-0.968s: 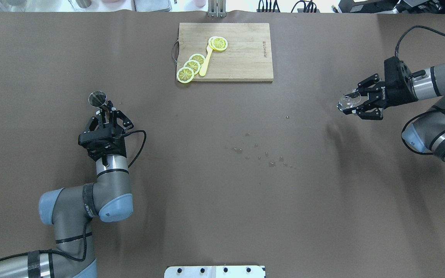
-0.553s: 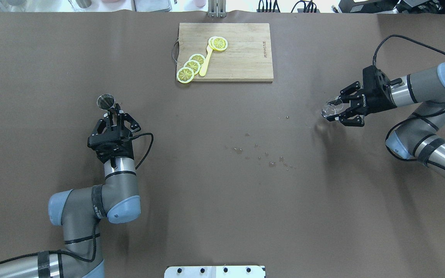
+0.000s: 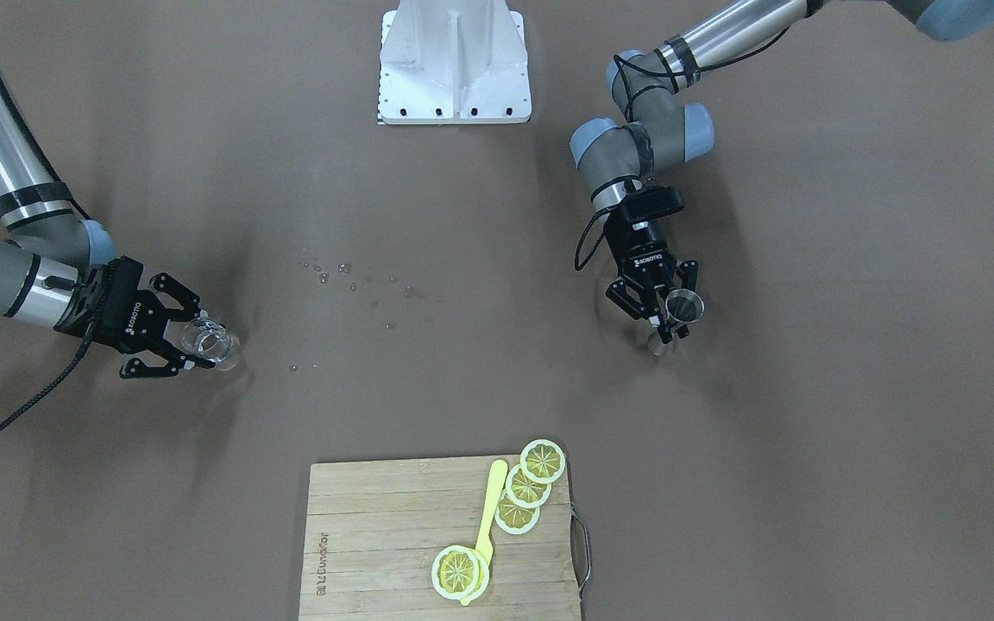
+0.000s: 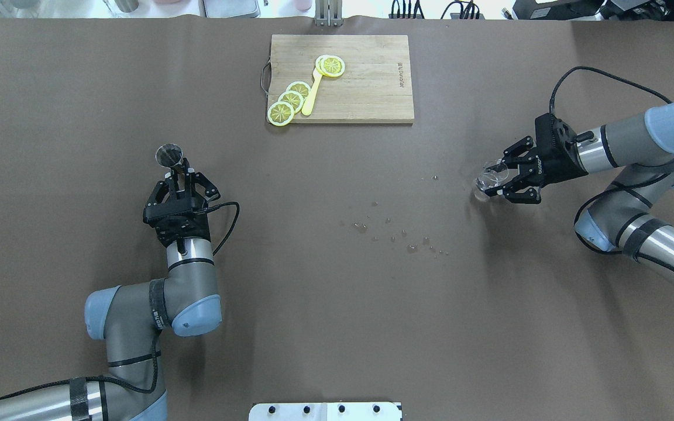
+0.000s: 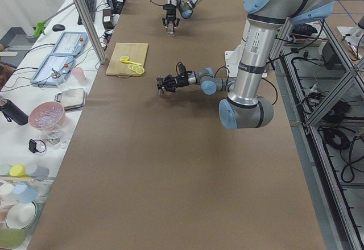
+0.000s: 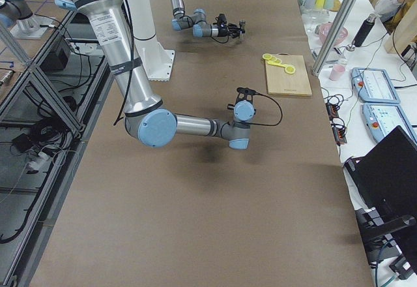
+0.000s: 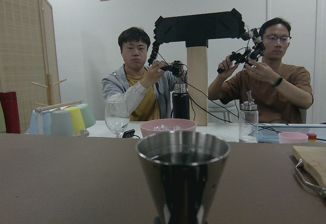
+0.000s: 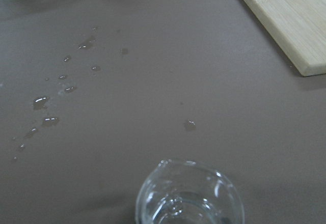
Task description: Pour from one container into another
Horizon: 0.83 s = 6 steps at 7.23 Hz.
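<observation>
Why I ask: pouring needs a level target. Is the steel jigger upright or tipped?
Upright. The steel jigger, held by the left gripper, shows a level rim in the left wrist view.

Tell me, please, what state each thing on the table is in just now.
steel jigger: upright, held at its waist by the left gripper.
glass cup: held in the right gripper, far from the steel jigger.
lemon slices: lying flat on the cutting board, some overlapping.
table: wet with scattered drops.
</observation>
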### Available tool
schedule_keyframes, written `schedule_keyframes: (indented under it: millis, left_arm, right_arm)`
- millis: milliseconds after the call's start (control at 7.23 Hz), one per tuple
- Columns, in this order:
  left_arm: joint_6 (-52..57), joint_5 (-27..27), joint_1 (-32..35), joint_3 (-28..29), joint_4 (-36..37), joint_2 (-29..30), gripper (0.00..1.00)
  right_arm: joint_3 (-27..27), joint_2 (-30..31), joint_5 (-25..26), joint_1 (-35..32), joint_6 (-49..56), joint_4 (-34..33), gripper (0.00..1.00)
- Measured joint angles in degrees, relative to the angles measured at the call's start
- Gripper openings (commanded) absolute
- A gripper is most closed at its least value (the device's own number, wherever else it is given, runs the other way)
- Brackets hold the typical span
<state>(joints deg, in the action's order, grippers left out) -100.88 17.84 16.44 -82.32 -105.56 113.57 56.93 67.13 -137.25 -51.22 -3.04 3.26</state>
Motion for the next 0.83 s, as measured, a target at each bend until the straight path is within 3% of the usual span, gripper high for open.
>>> schedule_keyframes:
  millis: [277, 830]
  left_arm:
    - [0.0, -0.1, -0.1, 0.7, 0.0, 0.4, 0.00]
    - [0.1, -0.2, -0.1, 1.0, 0.0, 0.5, 0.25]
  right_arm:
    - [-0.1, -0.1, 1.0, 0.6, 0.0, 0.0, 0.00]
    - [-1.0, -1.1, 2.6, 1.4, 0.5, -0.1, 0.56]
